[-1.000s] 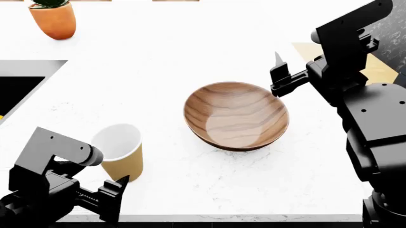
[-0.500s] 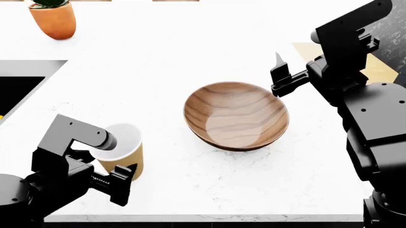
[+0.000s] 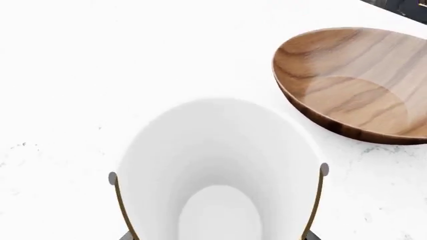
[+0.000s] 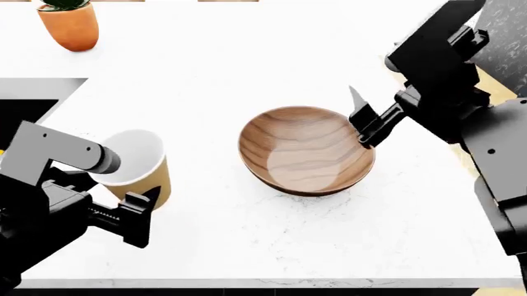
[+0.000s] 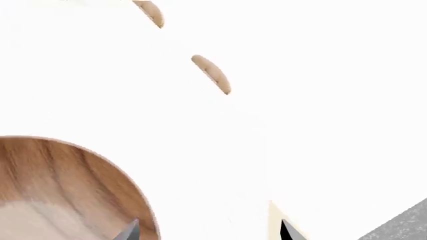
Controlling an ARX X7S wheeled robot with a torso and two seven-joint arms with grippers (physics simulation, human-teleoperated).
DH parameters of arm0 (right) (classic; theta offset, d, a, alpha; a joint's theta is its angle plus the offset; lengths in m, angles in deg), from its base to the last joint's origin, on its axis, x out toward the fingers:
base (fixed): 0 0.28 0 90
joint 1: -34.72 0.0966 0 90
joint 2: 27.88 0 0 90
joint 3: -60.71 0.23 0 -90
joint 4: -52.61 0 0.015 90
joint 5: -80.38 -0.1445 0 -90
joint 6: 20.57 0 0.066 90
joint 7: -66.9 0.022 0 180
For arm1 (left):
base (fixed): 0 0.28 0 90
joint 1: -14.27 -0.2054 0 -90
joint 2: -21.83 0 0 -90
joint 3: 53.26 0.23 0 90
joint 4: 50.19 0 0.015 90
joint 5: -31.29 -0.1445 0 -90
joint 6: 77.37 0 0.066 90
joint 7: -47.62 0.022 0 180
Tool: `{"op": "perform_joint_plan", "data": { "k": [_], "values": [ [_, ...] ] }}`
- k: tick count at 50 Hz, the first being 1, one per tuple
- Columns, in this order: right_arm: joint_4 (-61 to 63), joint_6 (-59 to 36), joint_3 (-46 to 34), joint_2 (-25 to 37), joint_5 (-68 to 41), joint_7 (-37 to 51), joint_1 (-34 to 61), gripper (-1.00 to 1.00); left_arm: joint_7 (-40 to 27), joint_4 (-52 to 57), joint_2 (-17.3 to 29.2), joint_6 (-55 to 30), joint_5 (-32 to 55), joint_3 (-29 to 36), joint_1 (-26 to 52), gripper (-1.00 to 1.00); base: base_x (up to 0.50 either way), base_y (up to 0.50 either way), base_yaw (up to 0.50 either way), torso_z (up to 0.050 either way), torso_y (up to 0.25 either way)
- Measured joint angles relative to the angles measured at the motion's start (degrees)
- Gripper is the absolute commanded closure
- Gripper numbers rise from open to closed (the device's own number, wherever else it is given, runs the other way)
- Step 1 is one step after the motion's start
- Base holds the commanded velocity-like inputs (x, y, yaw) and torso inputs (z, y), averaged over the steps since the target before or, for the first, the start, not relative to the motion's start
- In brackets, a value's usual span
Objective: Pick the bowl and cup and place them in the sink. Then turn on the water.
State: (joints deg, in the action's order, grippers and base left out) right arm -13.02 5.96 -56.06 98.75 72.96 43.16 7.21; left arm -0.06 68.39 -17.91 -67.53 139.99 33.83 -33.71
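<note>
The tan cup (image 4: 136, 159) with its white inside (image 3: 220, 170) is held off the counter at the left front, my left gripper (image 4: 142, 196) shut on its sides; the fingers (image 3: 127, 234) press its walls. To its right the brown wooden bowl (image 4: 305, 151) rests on the white counter, also in the left wrist view (image 3: 353, 80). My right gripper (image 4: 359, 117) hangs open at the bowl's right rim (image 5: 60, 190), one fingertip over the rim and the other outside it. The black sink (image 4: 49, 83) shows at the left edge. The faucet is out of view.
An orange plant pot (image 4: 70, 24) stands at the back left. White marble counter (image 4: 206, 80) surrounds the bowl, and its front edge (image 4: 272, 282) runs close below both arms. The right arm's dark links (image 4: 485, 154) fill the right side.
My left gripper has closed on the cup and carried it up and leftward, nearer the sink. My right gripper has swung down and in to the bowl's right rim.
</note>
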Motion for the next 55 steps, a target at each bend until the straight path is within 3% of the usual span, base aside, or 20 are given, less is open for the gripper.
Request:
{"op": "perform_joint_plan", "data": {
  "k": [12,26,41,55],
  "values": [
    [10.74,-2.23,-17.95,11.86,1.06,-18.95,15.32,-1.0,-0.14,1.58,1.99,1.43,1.38,-1.71,-0.19,1.0,0.0,0.0,0.0,0.0,0.0],
    [16.73,1.18,-29.79,18.2,2.65,-33.95,26.82,-1.0,1.35,2.5,2.71,1.88,0.57,-2.95,-1.09,1.0,0.0,0.0,0.0,0.0,0.0],
    [19.95,4.01,-37.91,19.69,5.35,-40.4,30.52,-1.0,2.09,2.94,3.18,2.46,0.28,-2.66,-1.11,1.0,0.0,0.0,0.0,0.0,0.0],
    [19.38,5.37,-42.64,16.84,7.33,-40.69,29.81,-1.0,3.15,3.79,3.72,3.23,-0.15,-3.92,-2.61,1.0,0.0,0.0,0.0,0.0,0.0]
  ]
}}
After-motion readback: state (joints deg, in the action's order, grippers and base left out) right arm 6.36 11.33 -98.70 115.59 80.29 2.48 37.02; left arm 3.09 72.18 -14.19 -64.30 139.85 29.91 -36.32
